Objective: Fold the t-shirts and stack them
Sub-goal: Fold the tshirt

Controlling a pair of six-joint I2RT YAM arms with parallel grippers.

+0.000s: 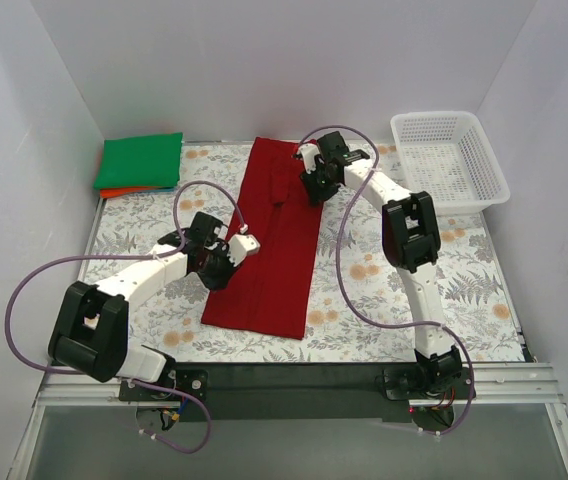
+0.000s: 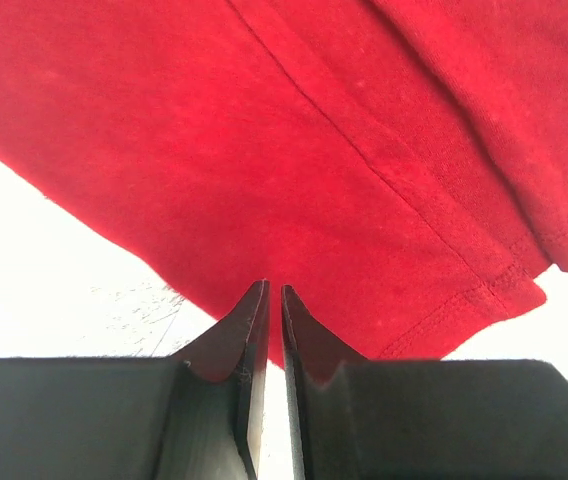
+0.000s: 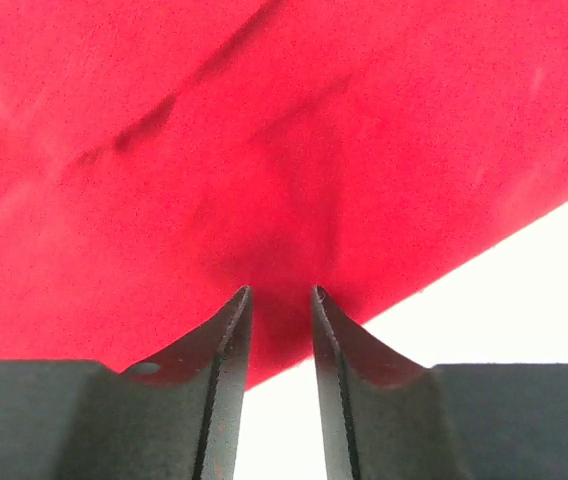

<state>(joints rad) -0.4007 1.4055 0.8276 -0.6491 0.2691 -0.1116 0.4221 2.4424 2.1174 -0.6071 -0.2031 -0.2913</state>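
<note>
The dark red t-shirt (image 1: 269, 250) lies as a long folded strip down the middle of the table. My left gripper (image 1: 222, 272) is at its left edge near the front. In the left wrist view the shirt (image 2: 294, 130) lies flat and the gripper (image 2: 273, 288) is shut with only a thin slit, its tips over the shirt's edge. My right gripper (image 1: 314, 190) is at the shirt's right edge near the back. In the right wrist view it (image 3: 280, 290) is partly open over the red cloth (image 3: 264, 150), whose wrinkles run toward the jaws. The green t-shirt (image 1: 140, 160) lies folded on the orange one (image 1: 114, 192) at the back left.
A white lattice basket (image 1: 451, 125) stands at the back right. The floral tablecloth (image 1: 384, 290) shows on both sides of the red shirt. White walls close in the left, back and right.
</note>
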